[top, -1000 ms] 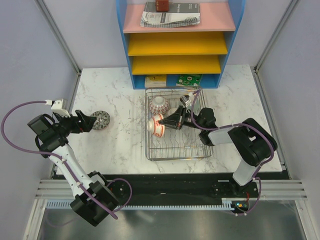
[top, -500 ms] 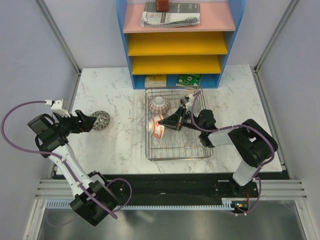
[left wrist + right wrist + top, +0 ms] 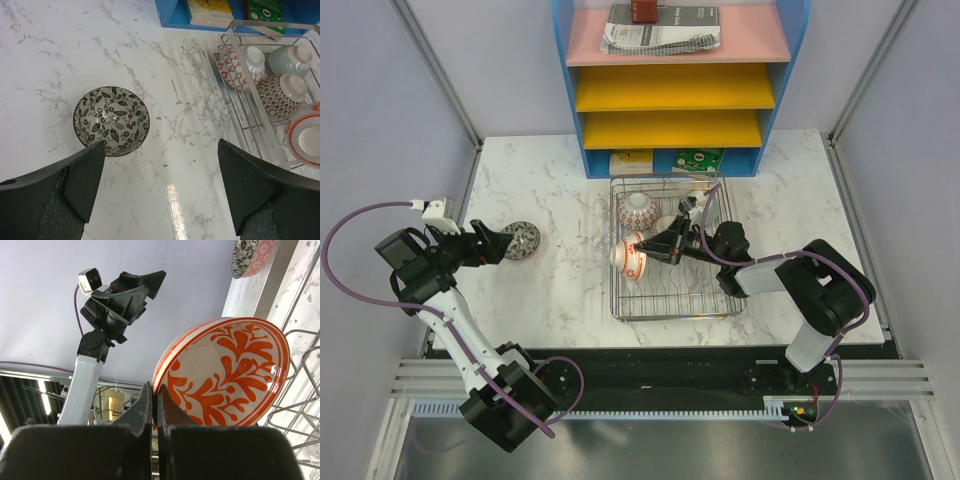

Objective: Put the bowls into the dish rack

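- The right pincer [image 3: 645, 244] is clamped on the rim of the red-orange bowl [image 3: 628, 259], one finger inside the rim and one outside.
- In the right wrist view the two fingers [image 3: 142, 407] are pressed close together on that rim, and the bowl [image 3: 225, 372] stands tilted on its edge with its patterned inside towards the camera.
- We see this bowl inside the dish rack [image 3: 680, 316], by the rack's left side and about halfway along it. We cannot tell whether it touches the wires.
- Three more bowls lie in the far part of the rack with their feet showing: a white one with red marks [image 3: 239, 65] at the far left corner, a pale green one [image 3: 291, 57] beside it, and a dark patterned one [image 3: 280, 92] just in front.
- The left pincer [image 3: 161, 150] is spread wide and holds nothing. It hangs above the counter [image 3: 570, 290], well to the left of the rack.
- The grey-brown bowl with a leaf pattern [image 3: 111, 120] sits upright on the counter just beyond the left finger, not touched by it.
- A blue shelf unit [image 3: 680, 80] stands at the far edge of the counter, behind the rack.
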`<action>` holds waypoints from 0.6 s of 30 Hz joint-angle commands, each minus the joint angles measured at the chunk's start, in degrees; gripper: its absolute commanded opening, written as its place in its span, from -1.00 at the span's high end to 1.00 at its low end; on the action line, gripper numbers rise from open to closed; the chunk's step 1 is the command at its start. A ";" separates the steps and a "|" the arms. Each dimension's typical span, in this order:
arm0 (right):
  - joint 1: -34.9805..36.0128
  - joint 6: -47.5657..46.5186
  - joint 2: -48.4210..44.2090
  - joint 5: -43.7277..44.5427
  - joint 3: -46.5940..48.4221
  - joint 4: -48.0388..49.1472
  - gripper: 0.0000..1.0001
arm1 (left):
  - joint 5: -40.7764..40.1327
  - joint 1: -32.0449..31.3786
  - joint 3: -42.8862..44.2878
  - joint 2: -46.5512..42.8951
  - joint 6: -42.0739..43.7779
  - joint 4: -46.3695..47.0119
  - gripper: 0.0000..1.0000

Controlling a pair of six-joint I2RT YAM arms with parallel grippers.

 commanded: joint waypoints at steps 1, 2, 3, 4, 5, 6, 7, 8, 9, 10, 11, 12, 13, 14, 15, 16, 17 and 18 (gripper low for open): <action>0.33 0.91 -1.93 1.56 -0.40 14.50 1.00 | 0.60 0.37 -0.25 -0.34 0.88 1.65 -0.99; 0.50 0.74 -1.85 1.65 -0.40 14.49 1.00 | 0.51 0.38 -0.25 -0.25 0.88 1.56 -0.99; 0.50 0.39 -1.85 1.65 -0.58 14.23 1.00 | 0.51 0.38 -0.25 -0.25 0.88 1.56 -0.99; 0.50 0.30 -1.76 1.82 -0.84 14.14 1.00 | 0.51 0.29 -0.25 -0.16 1.05 1.56 -0.99; 0.50 0.04 -1.84 1.83 -0.93 13.71 1.00 | 0.51 0.37 -0.33 -0.25 0.97 1.65 -0.99; 0.50 -0.32 -1.93 1.83 -1.02 12.75 1.00 | 0.51 0.46 -0.42 -0.16 1.05 1.65 -0.99; 0.50 -0.67 -1.85 1.83 -1.19 12.74 1.00 | 0.34 0.29 -0.42 -0.16 1.14 1.74 -0.99; 0.50 -1.02 -1.76 1.74 -1.19 12.39 1.00 | 0.34 0.37 -0.42 -0.25 1.23 1.65 -0.99; 0.50 -1.11 -1.76 1.74 -1.19 11.78 1.00 | 0.42 0.38 -0.51 -0.42 1.23 1.65 -0.99; 0.42 -1.81 -1.67 1.74 -1.19 11.42 1.00 | 0.34 0.38 -0.60 -0.51 1.23 1.74 -0.99; 0.33 -2.34 -1.58 1.65 -1.19 10.90 1.00 | 0.42 0.38 -0.60 -0.51 1.23 1.65 -0.99; 0.24 -2.69 -1.49 1.56 -1.28 9.93 1.00 | 0.42 0.38 -0.69 -0.68 1.32 1.65 -0.99; -0.02 -3.48 -1.49 1.56 -1.37 9.49 1.00 | 0.42 0.38 -0.60 -0.69 1.23 1.65 -0.99; -0.11 -4.01 -1.32 1.56 -1.46 8.88 1.00 | 0.42 0.29 -0.69 -0.69 1.40 1.74 -0.99; -0.29 -4.45 -1.41 1.74 -1.55 7.91 1.00 | 0.51 0.37 -0.60 -0.77 1.41 1.65 -0.99; -0.46 -4.80 -1.23 1.82 -1.72 7.38 1.00 | 0.51 0.38 -0.77 -0.86 1.49 1.65 -0.99; -0.55 -5.76 -1.14 1.83 -1.72 6.77 1.00 | 0.51 0.38 -0.69 -0.95 1.41 1.65 -0.99; -0.64 -5.94 -1.14 1.83 -1.72 5.80 0.96 | 0.60 0.38 -0.77 -0.95 1.49 1.65 -0.99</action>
